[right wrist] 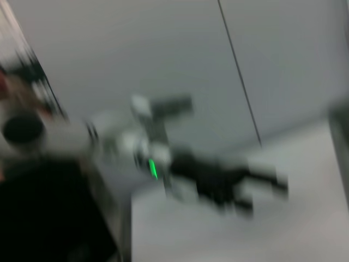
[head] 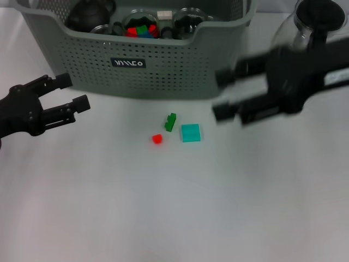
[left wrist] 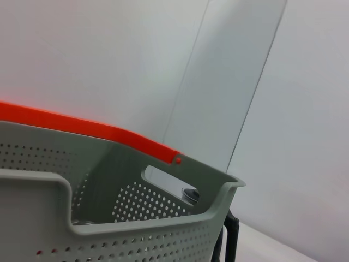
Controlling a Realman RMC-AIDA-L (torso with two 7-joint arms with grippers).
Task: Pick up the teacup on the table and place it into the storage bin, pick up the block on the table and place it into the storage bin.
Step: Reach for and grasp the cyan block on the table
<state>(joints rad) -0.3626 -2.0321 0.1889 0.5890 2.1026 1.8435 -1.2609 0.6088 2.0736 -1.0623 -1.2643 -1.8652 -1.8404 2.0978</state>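
The grey-green storage bin stands at the back of the white table, and its perforated wall fills the lower left of the left wrist view. Inside it lie a dark teapot, glass cups and coloured blocks. No teacup shows on the table. A green block, a teal square block and a small red block lie in front of the bin. My right gripper is open, empty and blurred, just right of the blocks. My left gripper is open and empty at the left.
A glass carafe with a black handle stands at the back right, behind my right arm. The right wrist view is blurred and shows the other arm far off over the table.
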